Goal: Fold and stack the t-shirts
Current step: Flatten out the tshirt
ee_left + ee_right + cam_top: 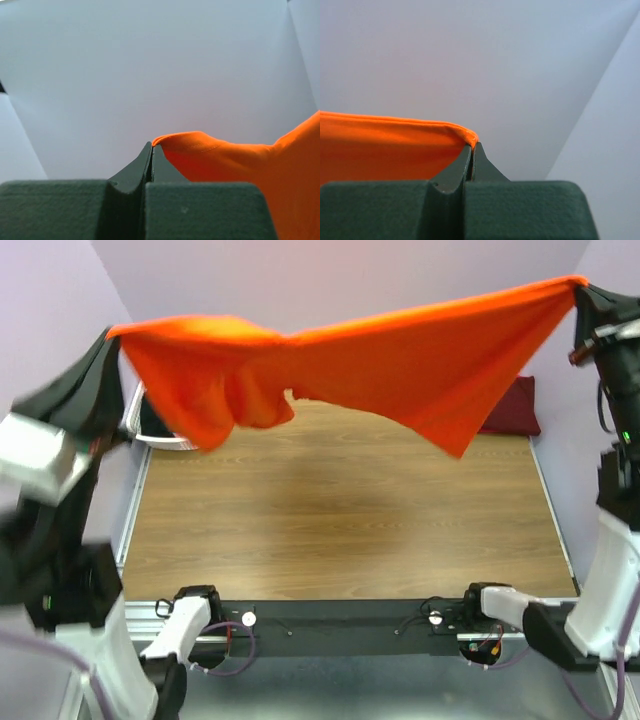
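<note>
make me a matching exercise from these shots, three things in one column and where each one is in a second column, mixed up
Things
1. orange t-shirt
2. maroon t-shirt
3. white basket

Places
a. at the far left edge of the table, partly hidden behind hanging cloth
b. up in the air, stretched between the left gripper and the right gripper, both shut on it
c. lying on the table at its far right corner

Pairs: 1-b, 2-c, 3-a
</note>
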You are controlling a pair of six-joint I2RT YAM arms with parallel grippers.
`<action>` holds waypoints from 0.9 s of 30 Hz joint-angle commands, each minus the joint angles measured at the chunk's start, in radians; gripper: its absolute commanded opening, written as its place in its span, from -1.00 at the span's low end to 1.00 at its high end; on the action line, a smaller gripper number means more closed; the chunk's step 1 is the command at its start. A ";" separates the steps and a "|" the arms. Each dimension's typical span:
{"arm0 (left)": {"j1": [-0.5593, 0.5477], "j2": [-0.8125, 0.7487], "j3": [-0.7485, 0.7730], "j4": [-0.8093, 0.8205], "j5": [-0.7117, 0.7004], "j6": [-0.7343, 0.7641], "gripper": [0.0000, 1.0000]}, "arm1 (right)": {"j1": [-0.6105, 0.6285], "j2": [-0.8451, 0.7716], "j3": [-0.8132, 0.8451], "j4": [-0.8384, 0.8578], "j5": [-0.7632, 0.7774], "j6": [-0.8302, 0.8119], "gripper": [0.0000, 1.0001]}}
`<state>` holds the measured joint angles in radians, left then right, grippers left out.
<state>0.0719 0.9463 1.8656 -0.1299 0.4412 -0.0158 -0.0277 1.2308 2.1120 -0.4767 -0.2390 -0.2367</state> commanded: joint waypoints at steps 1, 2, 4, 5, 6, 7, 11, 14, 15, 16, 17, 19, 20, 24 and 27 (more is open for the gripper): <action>0.005 -0.148 -0.040 0.044 -0.076 0.036 -1.00 | 0.000 -0.122 -0.082 0.062 0.067 -0.042 -0.99; 0.003 -0.168 -0.040 0.026 -0.081 0.043 -1.00 | 0.000 -0.143 -0.093 0.069 0.069 -0.050 -0.99; 0.003 -0.216 -0.036 0.010 -0.117 0.057 -1.00 | 0.000 -0.200 -0.110 0.078 0.079 -0.075 -0.99; 0.003 -0.225 -0.031 0.000 -0.127 0.065 -1.00 | 0.000 -0.217 -0.110 0.079 0.086 -0.082 -0.99; 0.003 -0.233 -0.026 -0.022 -0.131 0.074 -1.00 | 0.000 -0.229 -0.112 0.081 0.090 -0.091 -0.99; 0.003 -0.241 -0.022 -0.030 -0.139 0.080 -1.00 | 0.000 -0.246 -0.112 0.081 0.096 -0.101 -0.99; 0.003 -0.250 0.007 -0.085 -0.137 0.105 -1.00 | 0.000 -0.274 -0.138 0.082 0.093 -0.147 -0.99; 0.003 -0.257 -0.040 -0.148 -0.116 0.125 -1.00 | 0.000 -0.323 -0.256 0.082 0.043 -0.167 -0.99; 0.003 -0.268 -0.072 -0.177 -0.087 0.123 -1.00 | 0.000 -0.342 -0.368 0.084 0.021 -0.180 -0.99; 0.003 -0.297 -0.113 -0.191 -0.064 0.122 -1.00 | 0.000 -0.362 -0.427 0.082 -0.003 -0.215 -0.99; 0.003 -0.317 -0.161 -0.204 -0.033 0.119 -1.00 | 0.000 -0.391 -0.498 0.082 -0.044 -0.228 -0.99; 0.005 -0.389 -0.340 -0.231 0.057 0.103 -1.00 | 0.000 -0.462 -0.683 0.081 -0.086 -0.260 -0.99; 0.006 -0.415 -0.408 -0.235 0.080 0.096 -1.00 | 0.000 -0.484 -0.740 0.081 -0.095 -0.268 -0.99; 0.005 -0.480 -0.797 -0.226 0.137 0.099 -1.00 | 0.000 -0.548 -0.987 0.084 -0.140 -0.317 -0.99; 0.000 -0.433 -0.968 -0.174 0.126 0.154 -1.00 | 0.000 -0.518 -1.112 0.101 -0.166 -0.340 -0.99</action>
<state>0.0719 0.4793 1.0534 -0.3237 0.5266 0.0879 -0.0273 0.7147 1.1030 -0.4042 -0.3367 -0.5171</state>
